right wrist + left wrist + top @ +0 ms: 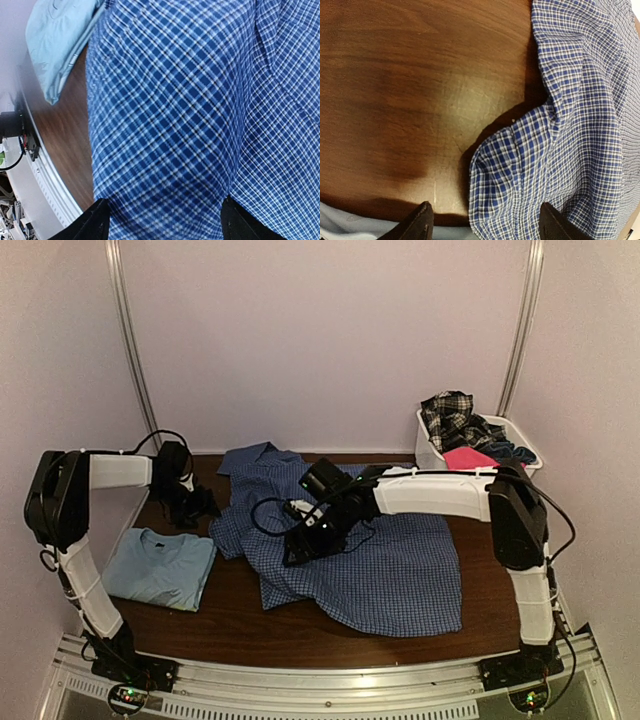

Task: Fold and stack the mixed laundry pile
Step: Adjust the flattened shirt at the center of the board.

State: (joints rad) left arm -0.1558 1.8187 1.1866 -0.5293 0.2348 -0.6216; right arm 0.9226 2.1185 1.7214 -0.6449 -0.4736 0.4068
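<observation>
At the far left of the overhead view, a light blue T-shirt (160, 568) lies folded flat on the dark wooden counter (240, 615), beside the left arm.

Just behind it, the left claw (487, 230) hangs low over the wood. Its own camera shows it spread wide and pinching nothing. One side is above bare counter and the other above a rounded, loose edge of the blue small-check button shirt (350, 550).

That shirt sprawls across the middle of the counter, rumpled, with its collar toward the back wall and its left edge close to the T-shirt.

The right arm reaches in from the right, and the right claw (165, 225) hovers close over the shirt's left half. It is also spread, with checked cloth filling the view beneath it. Whether its tips touch the fabric cannot be told.

At the back right corner stands a white basket (520, 435). It holds a black-white plaid piece (450, 415) draped over the rim, a hot pink piece (468, 457) and a dark navy piece (510, 452).

One garment looks finished, so the check shirt seems to be the one in hand, at the stage of taking hold before a fold. The next move probably calls for each claw to close on an edge of the shirt. The shirt would then need pulling smooth, since folding it over these wrinkles would make a lumpy bundle for the stack.
</observation>
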